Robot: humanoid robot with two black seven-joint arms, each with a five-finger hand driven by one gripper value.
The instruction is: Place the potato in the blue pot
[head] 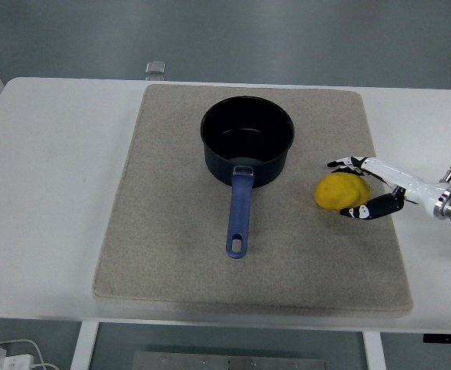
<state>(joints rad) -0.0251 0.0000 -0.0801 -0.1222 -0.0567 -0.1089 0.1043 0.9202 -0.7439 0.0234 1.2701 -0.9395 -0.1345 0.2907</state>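
Beige mat (pixel 171 254) covers the white table (pixel 48 193); right hand (pixel 371 189), fingers apart, brackets the potato (pixel 339 191).

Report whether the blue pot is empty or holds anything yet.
Empty: the blue pot shows only its bare dark bottom. The potato lies on the mat, at the right hand.
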